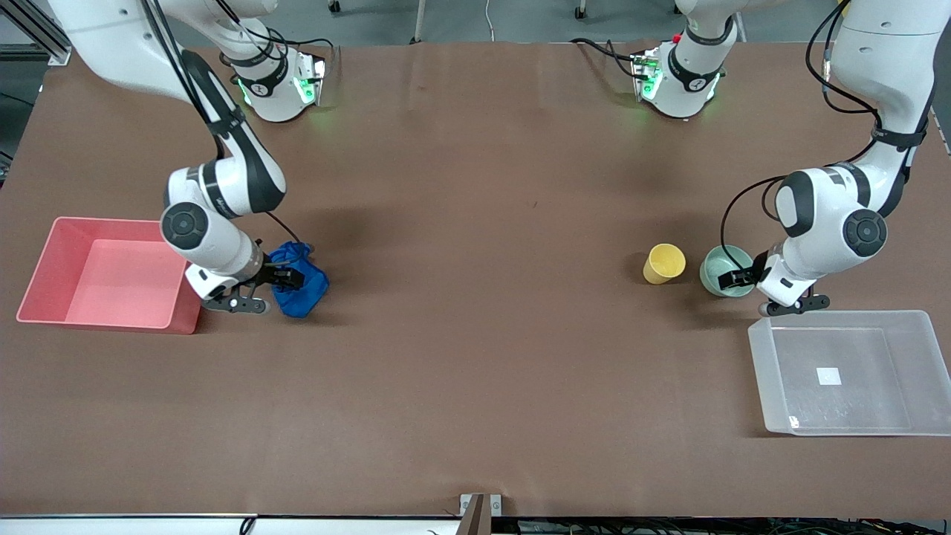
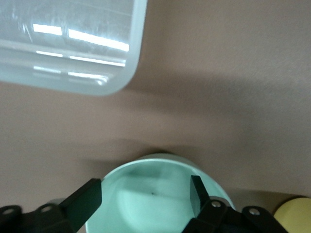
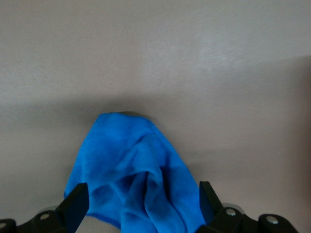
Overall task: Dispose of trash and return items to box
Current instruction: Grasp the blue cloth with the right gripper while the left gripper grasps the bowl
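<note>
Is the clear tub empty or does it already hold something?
Empty. Only the white label shows through the clear tub; the yellow cup and green bowl sit outside on the table.

Brown table [image 1: 475,357] with pink bin [image 1: 44,297], blue rag [image 1: 304,286], yellow cup [image 1: 663,263], mint bowl [image 1: 717,269], clear tub [image 1: 765,349].

Left gripper [image 2: 145,195] over pale mint-green round bowl [image 2: 150,194], dark fingers [image 2: 82,199] spread wide, one outside the rim, the other inside the bowl. No contact discernible. Clear translucent rectangular plastic tub [image 2: 73,53] ahead of the fingertips, apart from bowl, on brown table [image 2: 218,97]. Yellow plastic cup [image 2: 294,213] just beside bowl, at picture edge.
</note>
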Robot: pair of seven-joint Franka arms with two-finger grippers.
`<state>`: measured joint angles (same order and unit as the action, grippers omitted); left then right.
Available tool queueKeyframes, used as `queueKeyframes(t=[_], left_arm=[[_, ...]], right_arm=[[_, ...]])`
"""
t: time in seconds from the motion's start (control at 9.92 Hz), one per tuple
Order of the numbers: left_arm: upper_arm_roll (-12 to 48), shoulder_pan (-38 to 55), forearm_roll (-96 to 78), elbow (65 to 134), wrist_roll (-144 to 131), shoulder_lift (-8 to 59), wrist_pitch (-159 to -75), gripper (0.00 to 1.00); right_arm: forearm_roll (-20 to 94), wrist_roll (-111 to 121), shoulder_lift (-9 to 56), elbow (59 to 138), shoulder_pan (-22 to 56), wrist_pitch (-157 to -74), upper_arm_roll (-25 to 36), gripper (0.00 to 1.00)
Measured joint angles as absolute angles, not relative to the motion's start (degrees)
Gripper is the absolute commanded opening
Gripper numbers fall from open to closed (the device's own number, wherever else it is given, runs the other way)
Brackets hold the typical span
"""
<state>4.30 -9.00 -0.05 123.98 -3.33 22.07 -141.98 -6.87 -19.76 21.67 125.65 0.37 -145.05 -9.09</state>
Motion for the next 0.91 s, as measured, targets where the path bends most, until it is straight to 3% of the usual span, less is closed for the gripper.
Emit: queueKeyframes(t=[0.1, 0.2, 0.3, 0.4, 0.5, 0.61, 0.91], left_arm=[[4.38, -8.99, -0.05, 123.64, -3.33, 21.43, -141.95, 0.85], [4.40, -8.98, -0.05, 123.59, -3.33, 20.70, -141.66, 0.85], [4.36, -9.21, -0.05, 123.61, -3.04, 20.35, -141.36, 0.85], [4.31, -10.14, -0.05, 123.72, -1.90, 20.42, -141.21, 0.85], [4.30, -11.37, -0.05, 124.03, -0.60, 20.66, -141.16, 0.83], [4.32, -12.13, -0.05, 124.37, 0.30, 21.10, -141.16, 0.75], [4.61, -12.01, -0.05, 124.90, 0.46, 22.73, -141.17, 0.17]], right_arm=[[-6.91, -19.76, 22.66, 126.66, 0.42, -147.31, -9.14, 0.98], [-6.92, -19.76, 23.19, 127.31, 0.42, -148.03, -9.14, 0.81], [-6.92, -19.75, 23.45, 127.82, 0.42, -148.38, -9.13, 0.38], [-6.92, -19.76, 23.72, 128.13, 0.42, -148.72, -9.13, 0.10], [-6.92, -19.84, 23.91, 128.15, 0.42, -148.77, -9.12, 0.01], [-6.90, -20.45, 23.87, 128.07, 0.42, -148.77, -9.18, 0.01], [-6.90, -22.90, 23.78, 127.31, 0.42, -147.69, -9.37, 0.01]])
